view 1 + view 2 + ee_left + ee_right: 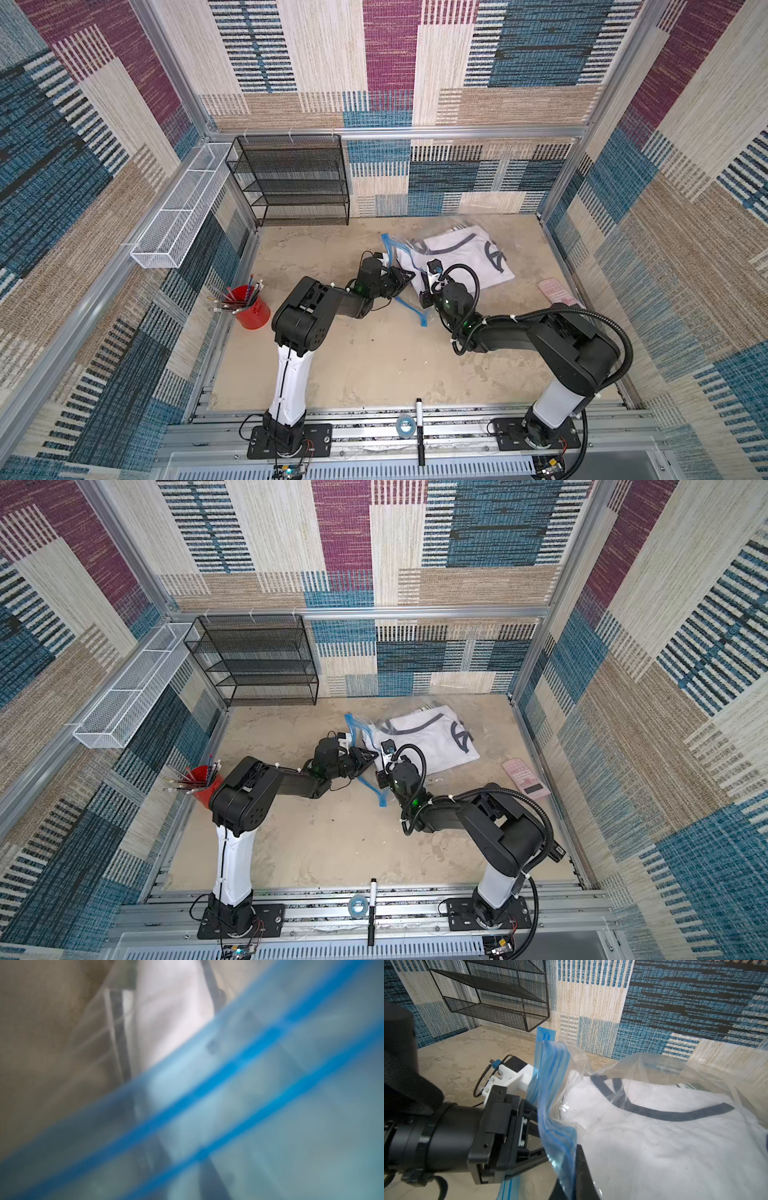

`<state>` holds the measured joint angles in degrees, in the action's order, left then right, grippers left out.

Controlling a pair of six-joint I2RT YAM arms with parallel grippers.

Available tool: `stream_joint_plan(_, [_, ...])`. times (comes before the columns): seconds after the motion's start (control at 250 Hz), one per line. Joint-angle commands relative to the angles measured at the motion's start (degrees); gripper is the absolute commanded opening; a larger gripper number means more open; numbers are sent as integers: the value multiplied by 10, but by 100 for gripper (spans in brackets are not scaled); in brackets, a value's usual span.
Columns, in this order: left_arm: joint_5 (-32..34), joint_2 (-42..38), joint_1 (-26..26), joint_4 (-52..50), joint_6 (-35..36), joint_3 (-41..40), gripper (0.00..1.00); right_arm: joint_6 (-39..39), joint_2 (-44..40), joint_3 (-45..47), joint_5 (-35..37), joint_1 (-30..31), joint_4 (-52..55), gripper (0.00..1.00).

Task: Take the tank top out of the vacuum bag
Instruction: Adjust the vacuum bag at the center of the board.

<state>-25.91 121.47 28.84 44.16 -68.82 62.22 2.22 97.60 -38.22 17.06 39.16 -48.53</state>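
The vacuum bag (654,1068) lies just right of the middle of the sandy table (374,357), close to the back wall, and its clear plastic is puffed up and crinkled. Its blue zip strip (390,249) runs along the edge that faces the middle of the table and bends upward there. The white tank top (465,257) with dark trim is inside the bag, lying flat.

The right gripper (569,1184) is pressed together on the bag's edge at the zip strip and holds the plastic up off the tank top. The left gripper (409,276) reaches the same strip from the other side, just beside the right one. Its fingers show a gap where they meet the strip, but the tips are hidden behind the blue plastic, so I cannot tell whether it pinches anything. The left wrist view is only a blur of blue strip and white cloth.

A black mesh shelf (299,178) hangs on the back wall, and a white wire basket (178,208) hangs on the left wall. A red cup (253,311) of pencils sits near the left arm. A flat pink thing (557,293) lies by the right wall.
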Motion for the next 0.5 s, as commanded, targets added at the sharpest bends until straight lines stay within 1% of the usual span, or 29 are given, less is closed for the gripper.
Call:
stream_joint_plan(0.0, [3,-13,2,-7,12,-2,25,-5,2,-5,-4,0,-5,0])
stream_joint_plan(0.144, [3,-8,3,-21,10,5,24,-5,5,-8,-5,0,-3,0])
stream_joint_plan(0.296, [6,15,3,-10,-14,10,25,-5,5,-9,-5,0,-2,0])
stream_joint_plan(0.496, [7,25,3,-12,-13,27,24,-4,5,-9,-6,0,-1,0])
